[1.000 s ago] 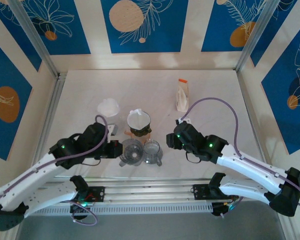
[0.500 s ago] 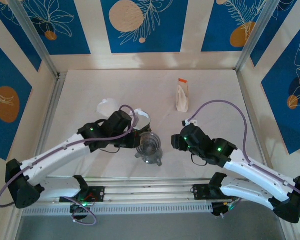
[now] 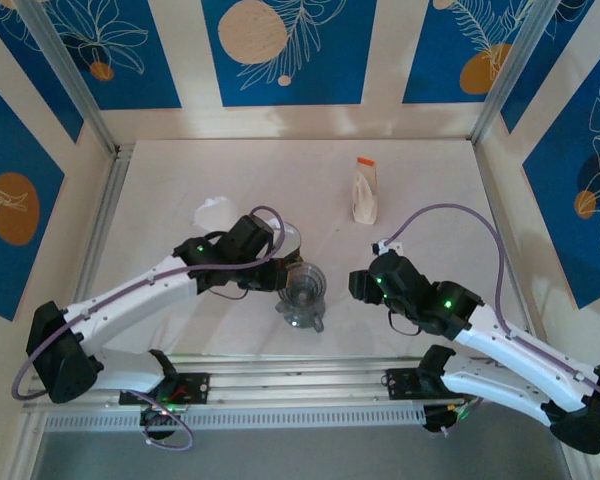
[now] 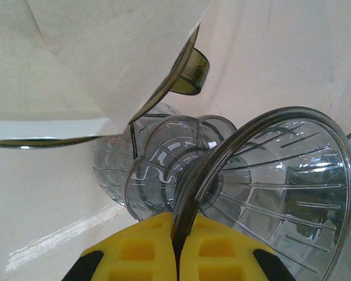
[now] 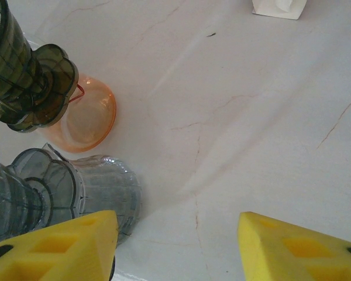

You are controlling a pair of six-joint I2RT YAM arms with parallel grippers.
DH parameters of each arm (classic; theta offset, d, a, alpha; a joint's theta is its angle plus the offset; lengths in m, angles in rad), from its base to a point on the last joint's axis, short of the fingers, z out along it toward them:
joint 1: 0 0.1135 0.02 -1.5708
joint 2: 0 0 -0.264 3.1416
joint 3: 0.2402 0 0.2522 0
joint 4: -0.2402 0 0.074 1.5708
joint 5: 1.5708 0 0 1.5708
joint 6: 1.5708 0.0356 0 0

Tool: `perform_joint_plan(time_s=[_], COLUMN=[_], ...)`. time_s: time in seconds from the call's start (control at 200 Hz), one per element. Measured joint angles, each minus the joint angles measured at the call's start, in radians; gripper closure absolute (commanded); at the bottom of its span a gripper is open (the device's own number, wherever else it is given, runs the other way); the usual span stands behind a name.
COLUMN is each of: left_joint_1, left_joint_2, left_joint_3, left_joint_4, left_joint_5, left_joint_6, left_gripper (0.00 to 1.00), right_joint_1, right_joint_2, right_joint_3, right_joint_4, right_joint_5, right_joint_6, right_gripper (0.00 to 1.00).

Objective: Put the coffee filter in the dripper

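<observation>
- The coffee filter (image 4: 105,58) sits in the dark dripper (image 4: 190,67), and its paper rises past the dark rim. In the top view the filter's white edge (image 3: 292,236) peeks out beyond the left arm's wrist. Its mouth seems to face up, so its long axis is roughly upright, but most of it is hidden from you.
- Your left gripper (image 4: 176,240) has its jaws pinched tight on the rim of the clear dripper (image 4: 281,175). That dripper is roughly upright, wide mouth up and narrow foot pointing down.
- A clear ribbed piece (image 4: 111,170) lies just past that foot. You cannot tell whether the two touch.
- Your right gripper (image 5: 175,234) hangs with its jaws about half apart and nothing between them, only bare counter (image 3: 430,200) below.
- From the right wrist you see the dark dripper (image 5: 23,76) close beside an orange translucent piece (image 5: 88,114), with the clear glassware (image 5: 76,187) just nearer. The three crowd together between the arms.
- In the top view the left gripper (image 3: 278,278) and the clear glassware (image 3: 302,288) lie close to the right gripper (image 3: 355,285).
- A white paper-like piece (image 3: 212,212) lies just beyond the left arm, well away from the metal side rail (image 3: 100,240).
- A white bag (image 3: 364,195) stands well apart toward the far side. The counter around it and to the right is open.
</observation>
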Motion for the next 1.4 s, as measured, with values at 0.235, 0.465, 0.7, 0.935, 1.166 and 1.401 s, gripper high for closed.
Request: perform_joint_plan(time_s=[0.235,0.465,0.7,0.935,1.166,1.401], left_joint_1=[0.012,0.013,0.013,0.013,0.013,0.014], left_joint_2=[0.003,0.004,-0.006,-0.077,-0.187,-0.368], left_joint_3=[0.0,0.0,0.0,0.0,0.0,-0.117], left_joint_4=[0.006,0.045,0.06,0.077,0.073,0.105], left_joint_5=[0.008,0.025,0.035,0.035,-0.021,-0.117], left_joint_6=[0.0,-0.009,-0.022,-0.039,-0.023,-0.011], left_gripper=[0.86,0.64,0.44,0.3,0.06,0.0], right_joint_1=[0.0,0.0,0.0,-0.001,-0.024,-0.17], right_joint_2=[-0.01,-0.01,-0.01,-0.01,0.04,0.158], right_joint_3=[-0.004,-0.018,-0.018,-0.019,-0.022,0.025], right_joint_4=[-0.007,-0.007,-0.007,0.0,0.03,0.083], right_joint_5=[0.002,0.001,-0.002,-0.021,-0.066,-0.149], right_joint_6=[0.0,0.001,0.001,0.0,-0.004,-0.055], right_gripper=[0.43,0.43,0.42,0.4,0.4,0.42])
